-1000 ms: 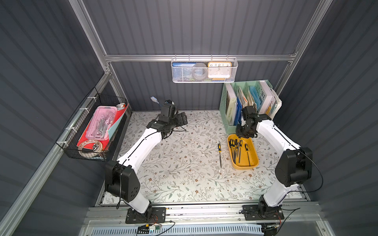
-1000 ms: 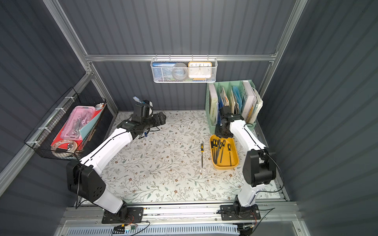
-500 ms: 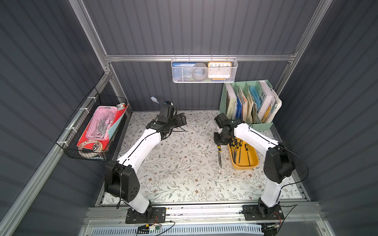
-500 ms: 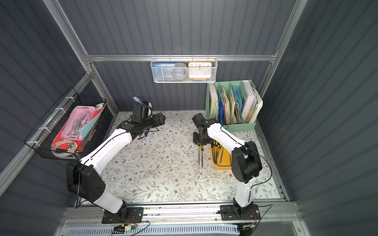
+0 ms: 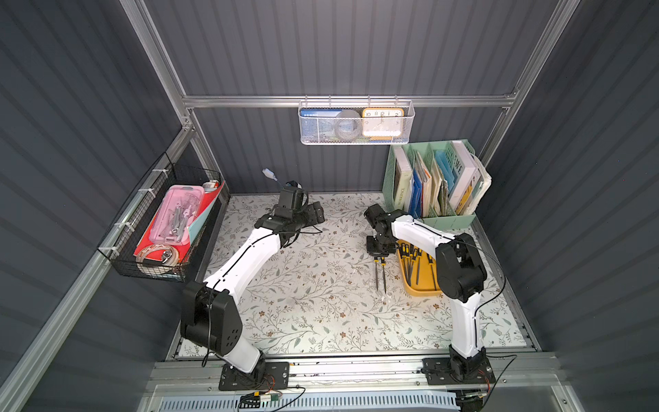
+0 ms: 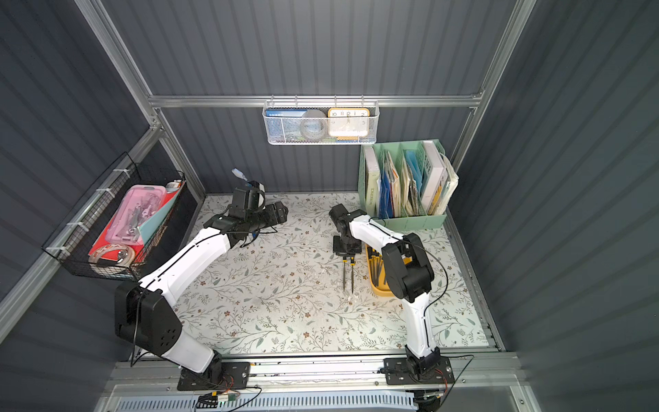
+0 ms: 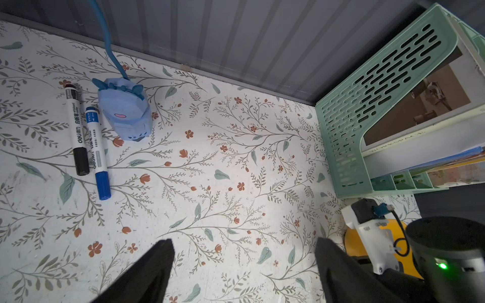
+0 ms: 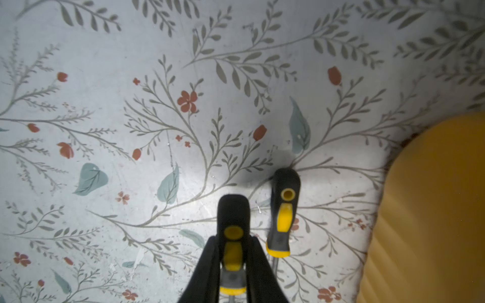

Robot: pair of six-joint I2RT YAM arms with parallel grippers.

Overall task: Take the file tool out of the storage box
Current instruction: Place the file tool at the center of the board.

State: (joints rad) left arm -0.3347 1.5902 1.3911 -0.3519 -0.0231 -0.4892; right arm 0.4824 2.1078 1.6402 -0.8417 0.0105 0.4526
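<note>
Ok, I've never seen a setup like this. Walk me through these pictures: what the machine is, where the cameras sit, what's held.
These are two white robot arms, each ending in a two-fingered gripper. Both top views look down from overhead; the other two pictures come from a camera on each wrist. The right gripper is shut on a file tool by its black-and-yellow handle, outside the yellow storage box, beside a second file lying on the floral mat. More files lie in the box. The left gripper is open and empty. A mint-green book organizer stands at the back.
</note>
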